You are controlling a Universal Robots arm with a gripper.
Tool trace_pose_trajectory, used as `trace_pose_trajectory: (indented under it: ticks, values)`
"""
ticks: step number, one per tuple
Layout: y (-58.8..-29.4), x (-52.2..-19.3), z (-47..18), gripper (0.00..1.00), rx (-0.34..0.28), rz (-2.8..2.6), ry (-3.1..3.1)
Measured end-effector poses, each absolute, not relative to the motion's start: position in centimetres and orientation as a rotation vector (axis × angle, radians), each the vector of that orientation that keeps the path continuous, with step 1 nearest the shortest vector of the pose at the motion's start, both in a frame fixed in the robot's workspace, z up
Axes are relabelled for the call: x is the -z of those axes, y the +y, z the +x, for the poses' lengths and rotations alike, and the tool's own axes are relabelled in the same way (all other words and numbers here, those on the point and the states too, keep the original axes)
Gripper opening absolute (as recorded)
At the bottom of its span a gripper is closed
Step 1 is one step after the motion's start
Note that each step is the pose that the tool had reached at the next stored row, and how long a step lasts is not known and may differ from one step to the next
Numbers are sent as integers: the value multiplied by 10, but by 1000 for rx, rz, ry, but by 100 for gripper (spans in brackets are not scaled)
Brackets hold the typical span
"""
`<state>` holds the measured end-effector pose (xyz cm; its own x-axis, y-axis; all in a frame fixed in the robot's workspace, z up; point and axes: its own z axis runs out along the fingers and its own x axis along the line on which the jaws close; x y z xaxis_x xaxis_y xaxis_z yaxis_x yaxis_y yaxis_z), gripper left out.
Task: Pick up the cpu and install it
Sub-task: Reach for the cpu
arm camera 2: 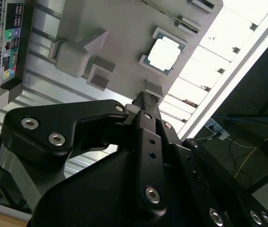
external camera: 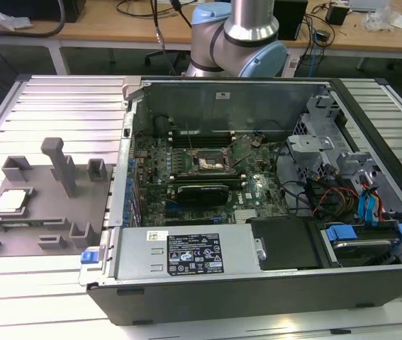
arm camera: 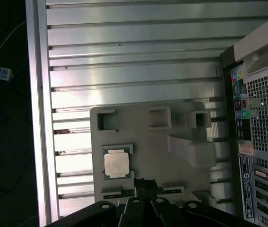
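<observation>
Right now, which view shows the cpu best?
First wrist view: the cpu is seen face-on, whole, seated in the grey tray. Second wrist view shows it tilted, its top glaring white. The exterior view shows it obliquely, at the exterior view's left.

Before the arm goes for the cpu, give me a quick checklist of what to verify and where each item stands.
1. The cpu lies flat in its seat on the grey tray, with nothing on top: ok.
2. The gripper is lined up over the cpu: not ok. In both wrist views the chip lies off to one side of it.
3. The gripper is apart from the cpu: ok.
4. The computer case is open and the motherboard is exposed: ok.
5. The socket is open and empty: cannot tell.
</observation>
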<state>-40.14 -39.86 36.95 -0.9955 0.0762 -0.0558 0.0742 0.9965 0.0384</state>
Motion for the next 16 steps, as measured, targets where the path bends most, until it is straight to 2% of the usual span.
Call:
trace_pose_trajectory:
  ticks: [16]
  values:
    - [-399,-333,-404,11,-56,122,3082]
